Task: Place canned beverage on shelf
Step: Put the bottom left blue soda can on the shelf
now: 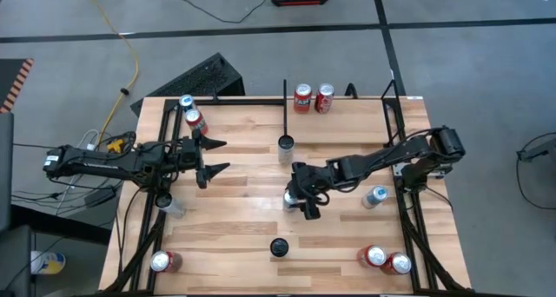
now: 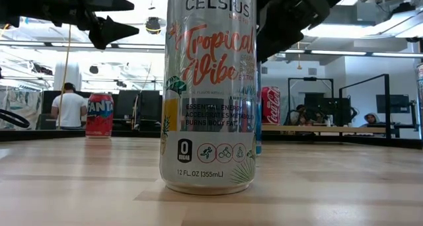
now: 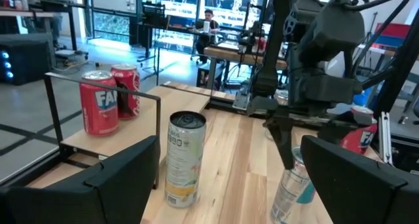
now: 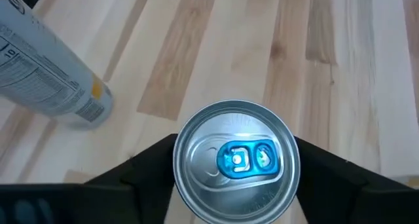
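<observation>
Right gripper (image 4: 234, 204) straddling upright silver blue-tabbed can (image 4: 236, 160) mid-table, fingers spread, not clenched. Left gripper (image 1: 212, 156) released at nine o'clock. Lift and shelving on butcher-block shelf (image 1: 347, 115), twelve o'clock, pending.

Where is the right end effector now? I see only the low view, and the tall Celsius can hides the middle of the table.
Observer: The right end effector is at mid-table, around a silver can with a blue tab.
Operator: And what is the left arm doing?
Observer: The left end effector hangs open over the table's left side, holding nothing.
Operator: Are any cans on the shelf?
Observer: Yes. A Fanta can and a Coca-Cola can stand side by side at the back of the shelf, right of the black divider bar.
</observation>
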Tool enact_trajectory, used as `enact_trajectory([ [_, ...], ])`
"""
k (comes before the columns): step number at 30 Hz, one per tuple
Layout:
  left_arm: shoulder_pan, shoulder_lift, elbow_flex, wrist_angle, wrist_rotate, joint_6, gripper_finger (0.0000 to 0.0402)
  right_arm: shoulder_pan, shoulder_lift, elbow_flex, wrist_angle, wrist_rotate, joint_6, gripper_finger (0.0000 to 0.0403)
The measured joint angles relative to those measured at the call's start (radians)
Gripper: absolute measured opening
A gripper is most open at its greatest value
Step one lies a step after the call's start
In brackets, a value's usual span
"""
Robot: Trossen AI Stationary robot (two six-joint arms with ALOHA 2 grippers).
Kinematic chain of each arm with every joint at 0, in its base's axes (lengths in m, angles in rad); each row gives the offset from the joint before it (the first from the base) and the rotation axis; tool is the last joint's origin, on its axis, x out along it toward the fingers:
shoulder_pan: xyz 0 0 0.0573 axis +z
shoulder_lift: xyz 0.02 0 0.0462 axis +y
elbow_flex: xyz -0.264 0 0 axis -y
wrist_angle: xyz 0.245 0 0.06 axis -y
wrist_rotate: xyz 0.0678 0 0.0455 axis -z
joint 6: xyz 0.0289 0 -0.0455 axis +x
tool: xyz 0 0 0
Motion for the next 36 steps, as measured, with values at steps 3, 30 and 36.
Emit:
enact_trajectory([
  [3, 0.000, 0.000, 0.000, 0.002, 0.000, 0.001, 0.0355, 0.000, -0.037, -0.001, -0.039, 0.000, -0.006, 0.0263],
  [30, 0.000, 0.000, 0.000, 0.059, -0.001, -0.053, 0.0355, -0.780, -0.553, 0.000, -0.558, -0.187, -0.422, 0.0263],
  [36, 0.000, 0.000, 0.000, 0.062, -0.002, -0.068, 0.0355, -1.117, -0.478, 0.003, -0.510, -0.369, -0.556, 0.0263],
])
